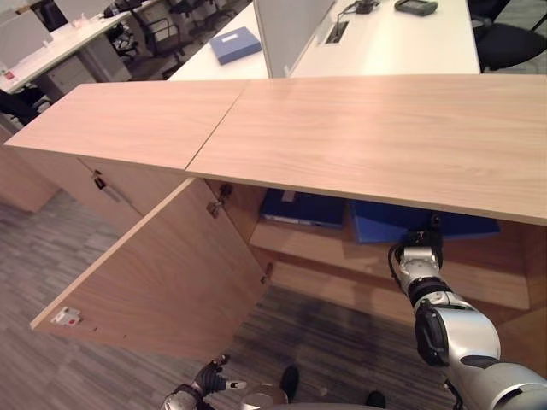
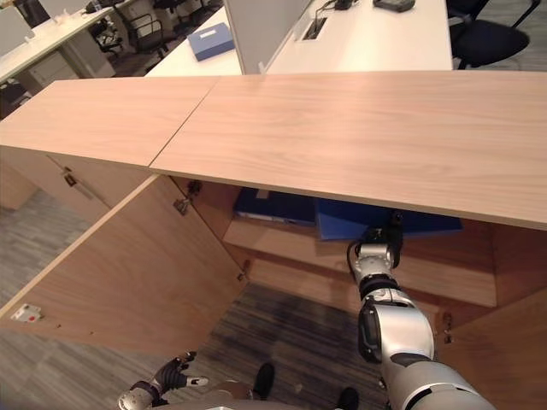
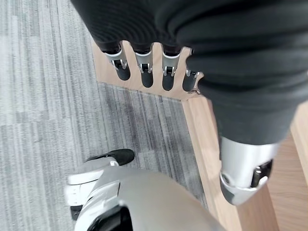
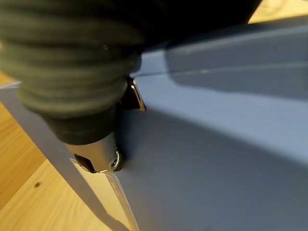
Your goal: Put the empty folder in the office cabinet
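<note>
- The blue folder [image 1: 419, 226] is over the shelf [image 1: 318, 246] inside the cabinet [image 1: 342, 128], under its wooden top.
- The right hand [image 4: 96, 154] is on the folder; whether its fingers grip cannot be told.
- The left hand [image 3: 149, 67] hangs low near the open door [image 1: 162, 273], fingers straight, holding nothing.
- A darker folder [image 1: 303, 207] lies just left.

No readable text, labels or numbers anywhere

Right hand against the blue folder.
The right hand [image 4: 94, 154] lies pressed on the blue folder [image 4: 216, 163], thumb on its face; the folder is over the wooden shelf [image 4: 29, 202].
</note>
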